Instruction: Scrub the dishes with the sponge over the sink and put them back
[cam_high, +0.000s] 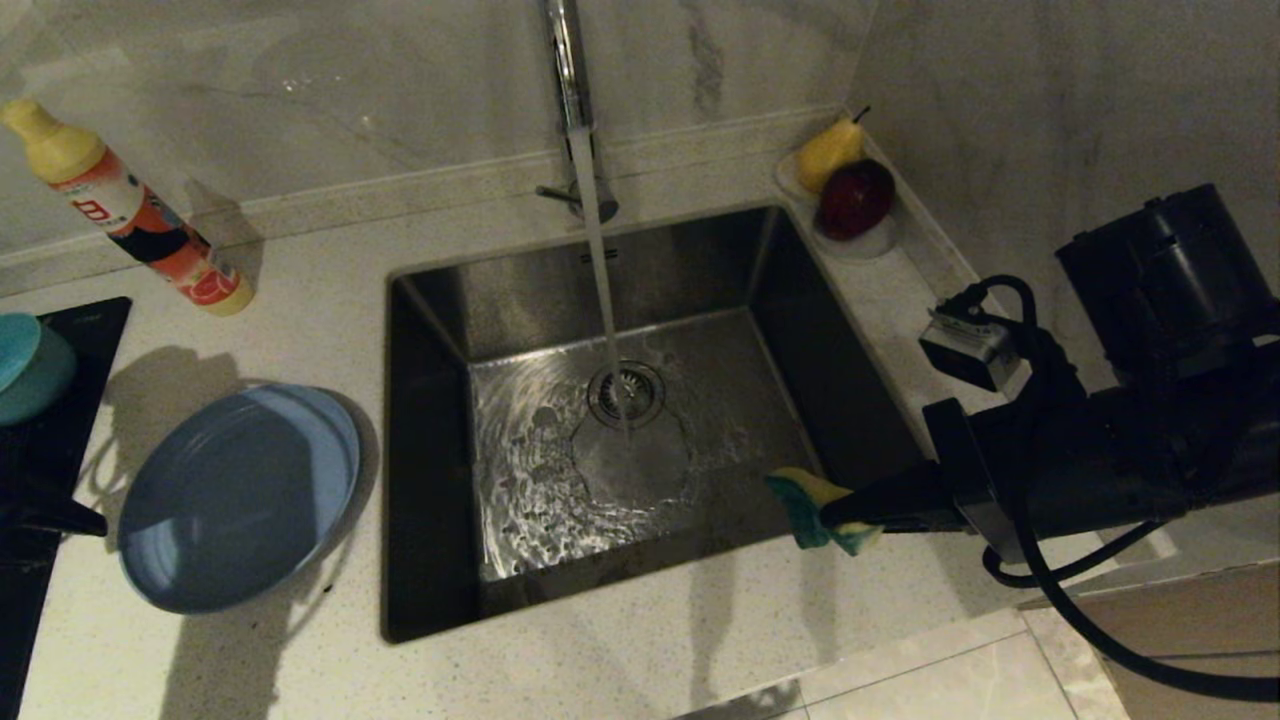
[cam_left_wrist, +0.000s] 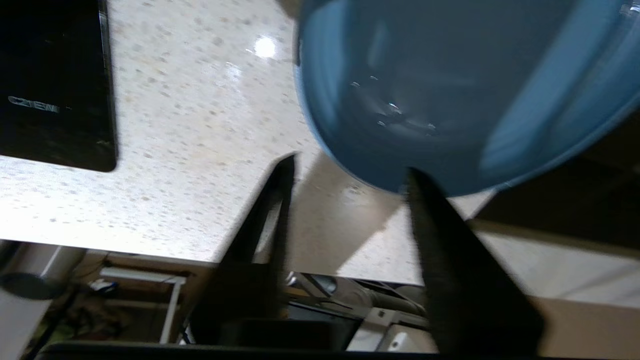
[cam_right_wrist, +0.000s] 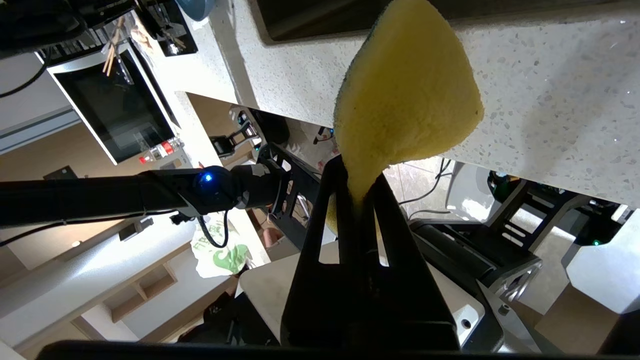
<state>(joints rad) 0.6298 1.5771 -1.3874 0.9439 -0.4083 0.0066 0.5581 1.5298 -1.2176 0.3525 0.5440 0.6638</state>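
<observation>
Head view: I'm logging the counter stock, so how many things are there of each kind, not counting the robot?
Dishes: 3, namely plate, teal bowl, white fruit dish
Fruit: 2, namely pear, red fruit
Bottles: 1, detergent bottle
Sponges: 1, sponge
Total: 7

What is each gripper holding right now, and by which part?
The right gripper pinches the sponge by its middle, over the sink's near right corner. The left gripper holds nothing; its jaws are apart beside the blue plate.
</observation>
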